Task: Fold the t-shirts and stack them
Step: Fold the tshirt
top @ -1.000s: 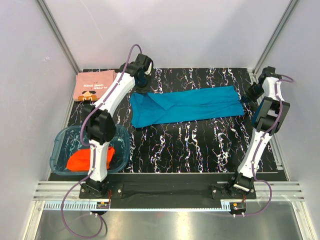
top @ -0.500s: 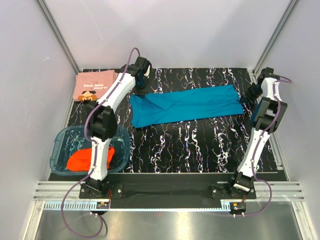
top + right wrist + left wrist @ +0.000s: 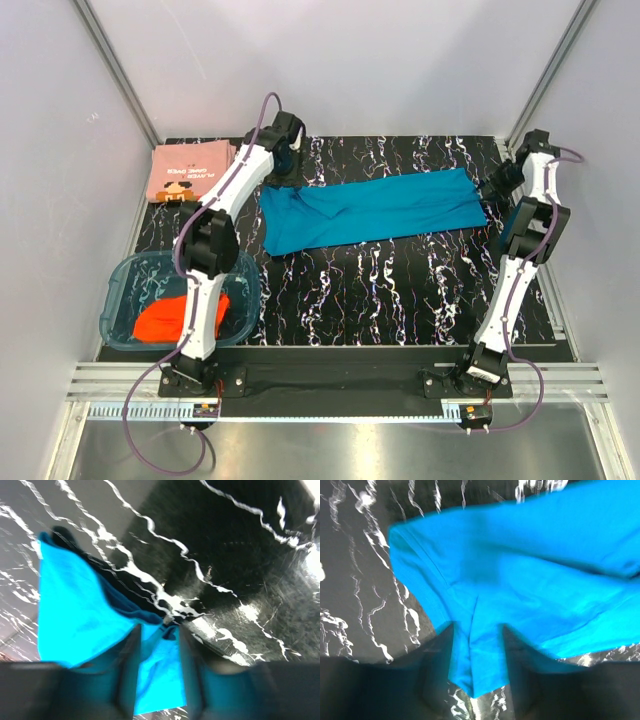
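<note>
The only print in sight is on the salmon-pink t-shirt [image 3: 190, 168], folded at about ten o'clock on the bench [image 3: 380, 280]: two short lines of white lettering beside a small graphic. From the top camera the letters are too small to read.

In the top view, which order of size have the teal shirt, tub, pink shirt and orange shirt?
Teal shirt and tub: about alike, largest.
Pink shirt.
Orange shirt, partly behind the left arm, so unsure.
</note>
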{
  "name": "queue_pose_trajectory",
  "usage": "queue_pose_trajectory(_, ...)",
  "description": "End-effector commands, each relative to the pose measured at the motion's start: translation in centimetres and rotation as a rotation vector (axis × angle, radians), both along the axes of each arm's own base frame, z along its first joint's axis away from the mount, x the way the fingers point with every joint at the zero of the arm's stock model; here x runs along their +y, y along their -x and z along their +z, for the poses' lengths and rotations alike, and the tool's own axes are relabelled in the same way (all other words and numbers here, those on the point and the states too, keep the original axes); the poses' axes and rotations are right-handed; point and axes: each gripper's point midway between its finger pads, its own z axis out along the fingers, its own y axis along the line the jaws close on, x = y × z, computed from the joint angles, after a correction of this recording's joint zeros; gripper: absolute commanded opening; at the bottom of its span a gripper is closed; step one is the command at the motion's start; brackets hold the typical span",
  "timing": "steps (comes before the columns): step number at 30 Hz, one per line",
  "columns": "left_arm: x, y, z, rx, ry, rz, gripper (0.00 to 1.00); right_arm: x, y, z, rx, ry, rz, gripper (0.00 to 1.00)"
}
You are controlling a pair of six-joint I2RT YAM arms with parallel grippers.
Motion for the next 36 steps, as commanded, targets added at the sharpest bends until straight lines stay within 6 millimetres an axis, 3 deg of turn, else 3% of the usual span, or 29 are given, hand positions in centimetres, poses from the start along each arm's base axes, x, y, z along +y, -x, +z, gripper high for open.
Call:
queue_pose_trajectory(1,0.7,-2.9,5.7,-0.190,0.005,0.054,0.59,-0.3,-1.6,4.0,-0.078,0.046,0.016,0.45)
queue_pose_trajectory(3,1.3,-2.5,7.9,-0.237,-0.002,0.070,0.78,-1.0,-0.7,5.7,-0.071,0.095,0.029,0.51)
queue_pose_trajectory(4,1.6,-2.1,8.2,-0.238,-0.004,0.073,0.80,-1.6,0.0,5.9,-0.048,0.129,0.021,0.53)
queue_pose_trajectory(5,1.6,-1.4,9.8,-0.259,0.017,0.065,0.81,-1.7,0.5,7.6,-0.063,0.157,0.025,0.56)
queue_pose_trajectory(6,1.8,-0.3,8.7,-0.220,0.014,0.059,0.81,-1.9,1.0,8.1,-0.062,0.180,0.038,0.58)
queue_pose_trajectory(7,1.8,0.5,8.7,-0.208,0.023,0.054,0.80,-2.0,2.1,7.3,-0.022,0.195,0.043,0.61)
queue_pose_trajectory(8,1.8,1.1,8.6,-0.199,0.035,0.048,0.80,-2.1,2.6,8.8,-0.041,0.218,0.046,0.66)
queue_pose_trajectory(9,1.7,3.0,7.6,-0.155,0.051,0.027,0.78,-2.2,3.0,8.7,-0.036,0.233,0.061,0.66)
queue_pose_trajectory(10,1.5,3.8,7.2,-0.136,0.068,0.015,0.72,-2.1,4.0,7.8,0.004,0.231,0.060,0.66)
queue_pose_trajectory(12,0.8,5.5,6.7,-0.110,0.131,-0.025,0.67,-1.4,4.6,7.8,0.005,0.206,0.073,0.66)
queue_pose_trajectory(13,0.7,7.0,4.7,-0.047,0.141,-0.041,0.61,-0.9,5.5,6.6,0.037,0.177,0.075,0.65)
queue_pose_trajectory(15,-0.2,8.0,3.9,-0.009,0.197,-0.059,0.54,-0.4,5.6,6.5,0.016,0.163,0.065,0.57)
queue_pose_trajectory(16,-0.3,8.7,3.0,0.020,0.207,-0.059,0.48,0.3,6.5,5.2,0.039,0.129,0.068,0.54)
queue_pose_trajectory(18,-1.2,8.7,2.7,0.019,0.251,-0.072,0.45,0.5,6.1,5.3,0.003,0.124,0.056,0.39)
queue_pose_trajectory(20,-1.9,8.5,1.8,0.044,0.274,-0.085,0.43,1.2,6.2,4.3,0.002,0.087,0.065,0.32)
queue_pose_trajectory(26,-2.6,8.1,-1.7,0.155,0.303,-0.022,0.41,2.1,5.2,2.4,0.002,0.043,0.069,0.31)
queue_pose_trajectory(33,-1.9,7.9,-3.5,0.173,0.269,0.029,0.38,2.6,3.9,3.0,-0.038,0.034,0.064,0.24)
queue_pose_trajectory(36,-2.1,8.0,-4.5,0.198,0.272,0.039,0.38,2.5,4.0,1.9,-0.010,0.034,0.060,0.24)
